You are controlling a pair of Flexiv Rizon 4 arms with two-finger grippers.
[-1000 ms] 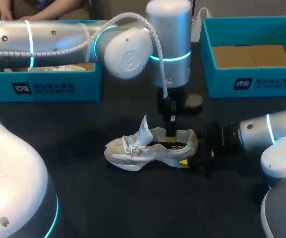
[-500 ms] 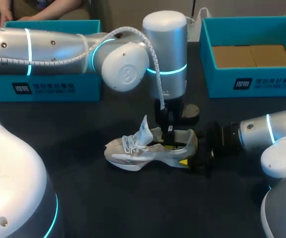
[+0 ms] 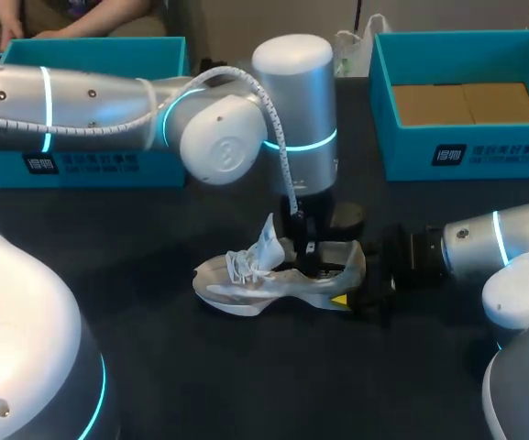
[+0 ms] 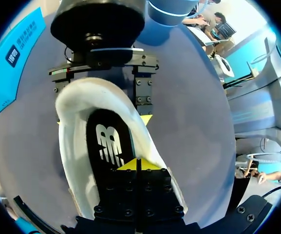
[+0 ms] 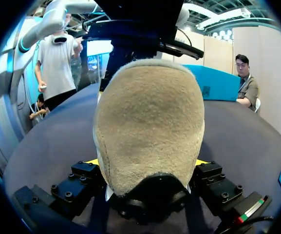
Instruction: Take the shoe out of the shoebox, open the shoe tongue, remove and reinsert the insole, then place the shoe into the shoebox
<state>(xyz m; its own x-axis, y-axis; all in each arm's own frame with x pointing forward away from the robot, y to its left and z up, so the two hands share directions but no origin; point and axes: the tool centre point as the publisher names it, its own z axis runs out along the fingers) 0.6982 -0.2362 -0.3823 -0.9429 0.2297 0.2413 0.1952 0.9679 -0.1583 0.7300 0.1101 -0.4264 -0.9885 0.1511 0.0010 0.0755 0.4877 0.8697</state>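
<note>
A white and grey shoe (image 3: 264,275) lies on its sole on the dark table, tongue (image 3: 269,238) pulled upright. My right gripper (image 3: 360,286) grips its heel from the right; in the right wrist view the tan suede heel (image 5: 150,112) fills the gap between the fingers of my right gripper (image 5: 147,163). My left gripper (image 3: 312,264) reaches down into the shoe's opening. In the left wrist view my left gripper (image 4: 136,164) is shut, its yellow tips together right on the black insole (image 4: 106,144). I cannot tell whether it pinches anything.
A teal shoebox (image 3: 99,163) stands at the back left, partly behind my left arm. Another teal box (image 3: 466,156) with a cardboard floor stands at the back right. The dark tabletop (image 3: 246,367) lies bare in front of the shoe.
My left arm has come down and a little toward me, sinking its shut gripper deeper into the shoe's opening. The right gripper and the shoe have stayed put.
</note>
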